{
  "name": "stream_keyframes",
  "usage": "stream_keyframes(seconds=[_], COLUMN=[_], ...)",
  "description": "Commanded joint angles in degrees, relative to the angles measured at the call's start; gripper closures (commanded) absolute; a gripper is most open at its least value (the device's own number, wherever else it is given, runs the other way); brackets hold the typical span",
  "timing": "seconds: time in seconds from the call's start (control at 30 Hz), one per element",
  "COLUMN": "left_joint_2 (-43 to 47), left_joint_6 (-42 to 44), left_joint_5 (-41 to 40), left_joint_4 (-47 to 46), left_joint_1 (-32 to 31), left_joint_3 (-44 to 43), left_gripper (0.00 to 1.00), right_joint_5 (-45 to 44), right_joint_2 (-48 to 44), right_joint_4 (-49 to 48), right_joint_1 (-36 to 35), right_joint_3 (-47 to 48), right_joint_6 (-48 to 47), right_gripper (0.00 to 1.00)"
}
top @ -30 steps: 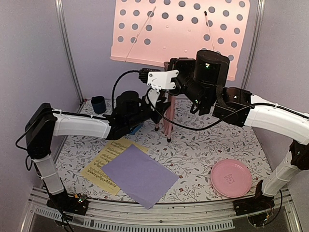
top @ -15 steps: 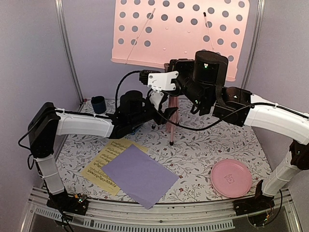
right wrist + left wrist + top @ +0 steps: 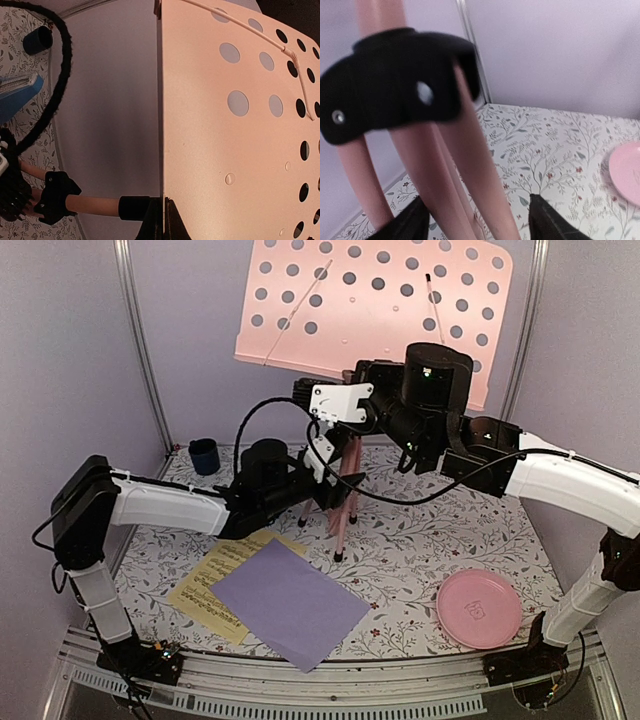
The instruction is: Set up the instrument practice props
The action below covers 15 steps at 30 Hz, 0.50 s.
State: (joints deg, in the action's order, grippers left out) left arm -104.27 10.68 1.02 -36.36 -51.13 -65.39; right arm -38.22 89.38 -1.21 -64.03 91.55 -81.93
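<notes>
Right end effector point(image 3: 162, 220) clamped on pink perforated tripod music stand point(image 3: 375, 300), I steady | left end effector point(image 3: 477, 222) apart astride legs point(image 3: 470, 165), spread gently

The left arm point(image 3: 160, 505) and the right arm point(image 3: 565, 480) are built alike: glossy white shell links joined by matte black cylindrical joints. Each has a black base on the ribbed grey rail at the near edge of the white, leaf-printed desk point(image 3: 430, 540). Above the desk, a thick black cable loops from each wrist. The right wrist bears a white angular bracket with dark screw holes and a round black housing with a small green light. The left claw point(image 3: 477, 212) has blunt black fingers point(image 3: 410, 225).
</notes>
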Motion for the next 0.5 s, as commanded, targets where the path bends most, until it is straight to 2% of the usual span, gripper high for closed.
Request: stream_keyframes(seconds=[0.0, 0.1, 0.2, 0.37, 0.47], left_joint_2=[6.41, 9.32, 11.17, 10.64, 8.97], left_joint_6=[-1.34, -1.71, -1.08, -0.2, 0.05], left_joint_5=[7.05, 7.48, 6.35, 2.19, 0.46], left_joint_4=[-7.18, -9.03, -9.19, -6.82, -5.72], left_joint_1=[-0.9, -0.9, -0.82, -0.55, -0.4], left_joint_3=[8.46, 12.16, 14.17, 13.17, 11.26], left_gripper=[0.24, 0.25, 0.32, 0.57, 0.68], right_joint_5=[0.98, 1.04, 1.03, 0.62, 0.55], right_joint_2=[-3.61, -3.32, -3.17, -2.93, -2.82], right_joint_4=[-14.96, -15.25, -16.01, -16.86, -17.34], right_joint_1=[0.57, 0.61, 0.62, 0.37, -0.19], right_joint_3=[4.43, 4.43, 4.48, 4.77, 4.9], right_joint_6=[-2.33, -2.94, -4.14, -6.18, -7.3], right_gripper=[1.0, 1.0, 1.0, 1.0, 1.0])
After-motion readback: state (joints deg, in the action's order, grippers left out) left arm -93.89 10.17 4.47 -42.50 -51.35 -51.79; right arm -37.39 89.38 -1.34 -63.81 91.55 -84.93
